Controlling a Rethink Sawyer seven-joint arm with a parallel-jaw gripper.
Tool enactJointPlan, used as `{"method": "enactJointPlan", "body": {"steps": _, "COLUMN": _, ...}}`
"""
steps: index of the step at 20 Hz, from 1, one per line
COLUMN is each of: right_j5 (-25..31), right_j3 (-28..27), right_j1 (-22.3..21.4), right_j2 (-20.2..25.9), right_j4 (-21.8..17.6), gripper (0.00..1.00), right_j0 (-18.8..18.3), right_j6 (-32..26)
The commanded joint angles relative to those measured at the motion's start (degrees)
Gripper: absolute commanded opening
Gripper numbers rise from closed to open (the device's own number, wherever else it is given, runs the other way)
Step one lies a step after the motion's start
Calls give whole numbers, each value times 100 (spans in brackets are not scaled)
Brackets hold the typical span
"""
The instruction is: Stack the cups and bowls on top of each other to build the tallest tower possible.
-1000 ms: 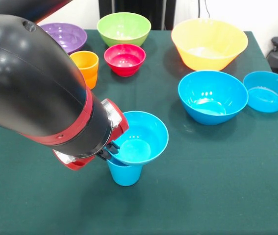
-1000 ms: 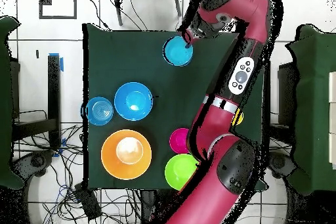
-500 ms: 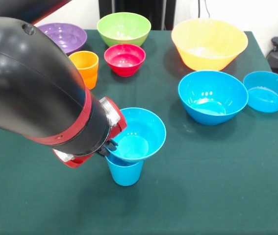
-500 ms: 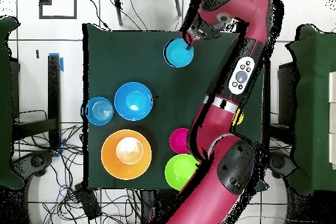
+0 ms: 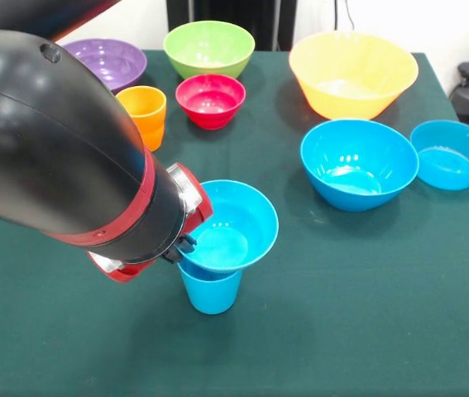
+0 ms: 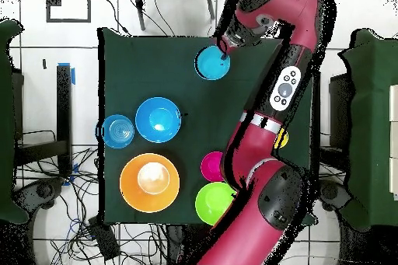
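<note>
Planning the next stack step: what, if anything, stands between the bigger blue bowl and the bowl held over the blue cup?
Nothing visible. Bare green cloth lies between the bigger blue bowl and the small blue bowl held over the blue cup. The gripper is at that bowl's opposite rim.
</note>
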Motion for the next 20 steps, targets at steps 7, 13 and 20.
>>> {"method": "enactJointPlan", "body": {"steps": 7, "right_j5": 253, "right_j3": -606, "right_j1": -93, "right_j2": 194, "right_j4": -712, "gripper": 0, "right_j0": -78, "right_j6": -1914}}
{"method": "enactJointPlan", "body": {"steps": 13, "right_j5": 213, "right_j3": -645, "right_j1": -71, "right_j2": 363, "right_j4": -885, "gripper": 0, "right_j0": -75, "right_j6": -1981}}
{"method": "enactJointPlan", "body": {"steps": 20, "right_j5": 155, "right_j3": -642, "right_j1": -56, "right_j2": 466, "right_j4": -1024, "gripper": 0, "right_j0": -108, "right_j6": -2138}}
